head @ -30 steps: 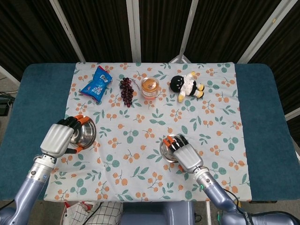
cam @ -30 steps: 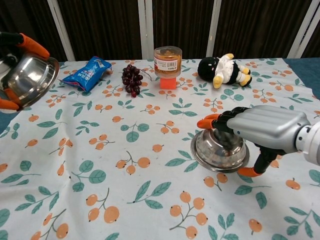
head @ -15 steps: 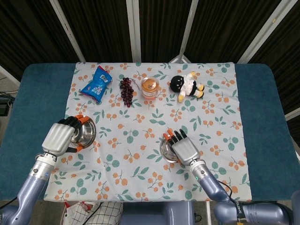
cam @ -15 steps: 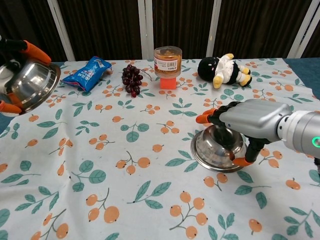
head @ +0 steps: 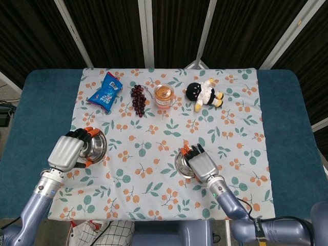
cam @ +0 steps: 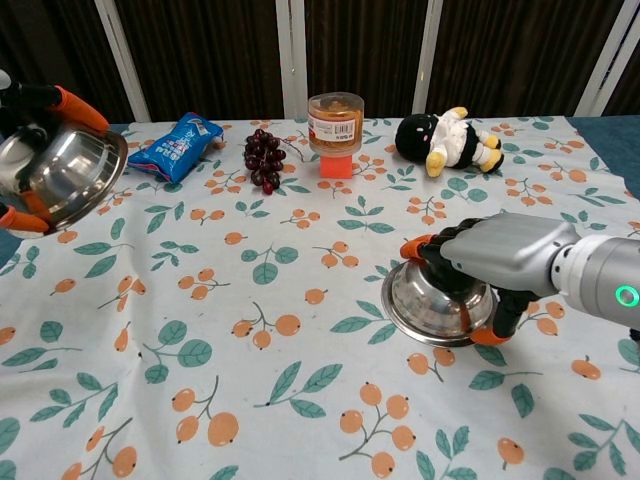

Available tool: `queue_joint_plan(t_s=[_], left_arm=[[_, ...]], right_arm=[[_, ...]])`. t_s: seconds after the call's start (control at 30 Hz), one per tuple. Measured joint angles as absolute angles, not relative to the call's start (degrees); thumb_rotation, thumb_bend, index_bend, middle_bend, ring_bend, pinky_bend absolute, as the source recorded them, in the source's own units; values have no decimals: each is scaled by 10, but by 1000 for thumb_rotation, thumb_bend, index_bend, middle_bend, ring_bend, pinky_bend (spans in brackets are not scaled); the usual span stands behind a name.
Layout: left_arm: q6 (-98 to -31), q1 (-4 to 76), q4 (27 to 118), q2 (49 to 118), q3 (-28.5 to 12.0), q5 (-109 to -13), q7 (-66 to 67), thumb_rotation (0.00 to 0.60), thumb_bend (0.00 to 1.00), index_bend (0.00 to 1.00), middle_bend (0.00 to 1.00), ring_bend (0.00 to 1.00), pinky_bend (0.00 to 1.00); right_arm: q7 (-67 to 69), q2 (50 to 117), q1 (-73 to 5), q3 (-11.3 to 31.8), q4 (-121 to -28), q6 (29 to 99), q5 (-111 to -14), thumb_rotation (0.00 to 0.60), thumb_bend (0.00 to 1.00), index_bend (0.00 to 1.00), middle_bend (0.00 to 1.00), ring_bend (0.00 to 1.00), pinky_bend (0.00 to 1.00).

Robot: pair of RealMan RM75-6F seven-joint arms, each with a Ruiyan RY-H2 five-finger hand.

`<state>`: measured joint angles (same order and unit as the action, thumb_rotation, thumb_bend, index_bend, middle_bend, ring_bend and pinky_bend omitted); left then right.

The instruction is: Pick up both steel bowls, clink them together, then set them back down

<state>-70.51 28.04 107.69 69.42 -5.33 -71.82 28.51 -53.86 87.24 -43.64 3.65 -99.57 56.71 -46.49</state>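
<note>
The left robot hand [cam: 22,150] grips one steel bowl [cam: 62,172] at the surface's [head: 287,133] left edge, tilted on its side with its mouth facing the centre. The right robot hand [cam: 505,262] clasps the other steel bowl [cam: 432,303], upside down on the floral cloth [cam: 300,380], its rim slightly tipped. No writing is legible on the blue snack packet [head: 105,91] or orange jar [cam: 335,122].

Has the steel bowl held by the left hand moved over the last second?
Yes. The tilted steel bowl in the left hand has drifted slightly downward, while the blue snack packet has stayed put.
</note>
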Motion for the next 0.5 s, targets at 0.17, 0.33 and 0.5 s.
queue_joint_plan(t_s=[0.17, 0.33, 0.5], left_arm=[[-700, 280, 1068, 693, -55, -713, 275, 600, 379, 447, 616, 489, 663], [-699, 280, 1065, 691, -55, -716, 268, 600, 379, 447, 617, 489, 663], [-699, 279, 1064, 692, -52, -725, 265, 600, 386, 449, 618, 489, 663]], right_arm=[[-541, 875, -444, 31, -994, 578, -456, 600, 317, 193, 245, 256, 432], [-549, 878, -448, 25, -997, 596, -452, 600, 318, 671, 624, 640, 791], [-559, 878, -451, 19, -1006, 621, -455, 600, 319, 928, 838, 846, 962]])
